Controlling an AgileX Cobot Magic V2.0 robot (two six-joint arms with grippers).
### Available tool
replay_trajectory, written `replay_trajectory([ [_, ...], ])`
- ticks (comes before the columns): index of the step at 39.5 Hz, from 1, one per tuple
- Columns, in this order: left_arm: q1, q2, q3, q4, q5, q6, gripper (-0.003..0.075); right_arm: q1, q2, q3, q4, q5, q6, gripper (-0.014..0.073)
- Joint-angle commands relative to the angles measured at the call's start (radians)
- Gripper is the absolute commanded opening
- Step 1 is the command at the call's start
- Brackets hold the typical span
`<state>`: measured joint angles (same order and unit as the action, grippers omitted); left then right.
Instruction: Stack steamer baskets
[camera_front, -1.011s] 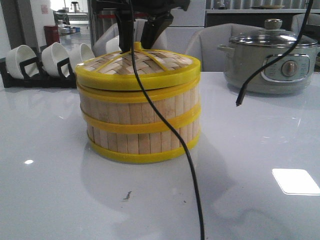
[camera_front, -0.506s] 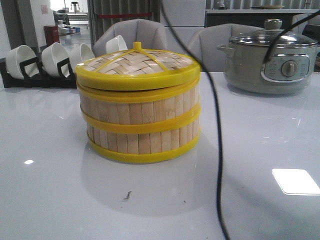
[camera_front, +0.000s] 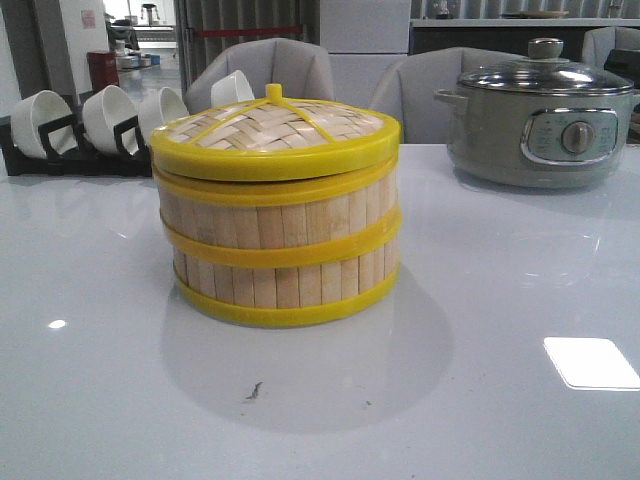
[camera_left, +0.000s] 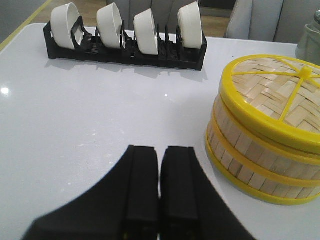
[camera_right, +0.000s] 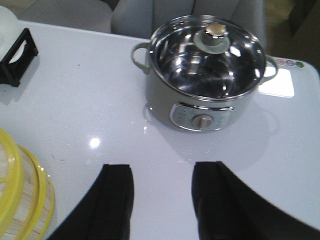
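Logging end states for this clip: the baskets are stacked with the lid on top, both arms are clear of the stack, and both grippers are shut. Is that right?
Not quite. The steamer baskets are stacked with the lid on top and neither arm touches them, but only the left gripper is shut. The right wrist view shows the right gripper open, its fingers wide apart over the bare table.

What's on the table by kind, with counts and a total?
Steamer baskets: 2, stacked
Woven lid: 1, on top of the stack
White cups: 4, in the rack
Black cup rack: 1
Grey electric pot: 1, glass lid on
Total: 9
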<state>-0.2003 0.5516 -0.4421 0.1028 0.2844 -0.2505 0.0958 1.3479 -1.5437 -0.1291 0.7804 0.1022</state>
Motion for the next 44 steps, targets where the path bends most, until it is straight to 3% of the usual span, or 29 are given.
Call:
replay_trajectory([
  [1, 0.0, 0.005, -0.029, -0.007, -0.083, -0.009, 0.0086, -0.055, -0.162, 0.142, -0.011, -0.206, -0.009, 0.0394],
  [9, 0.0, 0.005, -0.029, -0.007, -0.083, -0.009, 0.0086, -0.102, -0.407, 0.49, -0.011, -0.436, -0.009, 0.0394],
  [18, 0.0, 0.005, -0.029, -0.007, -0.083, -0.009, 0.0086, -0.102, -0.597, 0.756, -0.011, -0.59, -0.009, 0.0394],
  [44, 0.0, 0.005, -0.029, -0.007, -0.083, -0.009, 0.0086, -0.109, -0.966, 1.223, -0.011, -0.748, -0.009, 0.0393],
])
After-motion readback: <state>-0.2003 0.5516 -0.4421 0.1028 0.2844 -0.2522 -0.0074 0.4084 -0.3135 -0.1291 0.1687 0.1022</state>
